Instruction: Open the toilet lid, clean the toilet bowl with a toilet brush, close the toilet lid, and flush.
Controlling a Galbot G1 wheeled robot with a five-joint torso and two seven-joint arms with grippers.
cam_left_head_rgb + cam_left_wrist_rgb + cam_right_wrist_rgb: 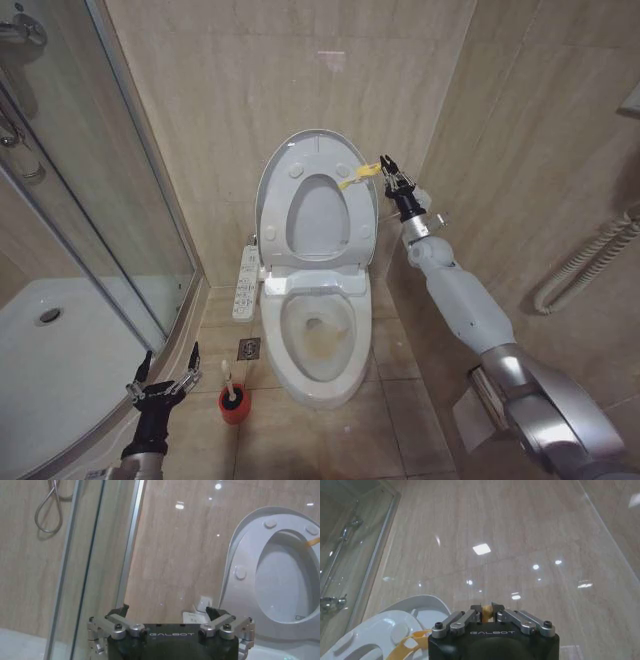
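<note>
The toilet lid [318,215] stands upright against the back wall, with the ring seat [292,190] raised against it. My right gripper [388,170] is at the lid's right edge, shut on the yellow tag [358,178]; the right wrist view shows the tag pinched between the closed fingers of that gripper [486,609]. The toilet bowl [318,335] lies uncovered, stained yellowish inside. The toilet brush [228,378] stands in its red cup [234,405] on the floor left of the bowl. My left gripper [165,378] hangs open just left of the brush, holding nothing.
A glass shower screen [120,200] and white shower tray [60,340] fill the left side. A control panel [245,285] hangs beside the toilet, with a floor drain [249,348] below. A ribbed hose [590,255] runs along the right wall.
</note>
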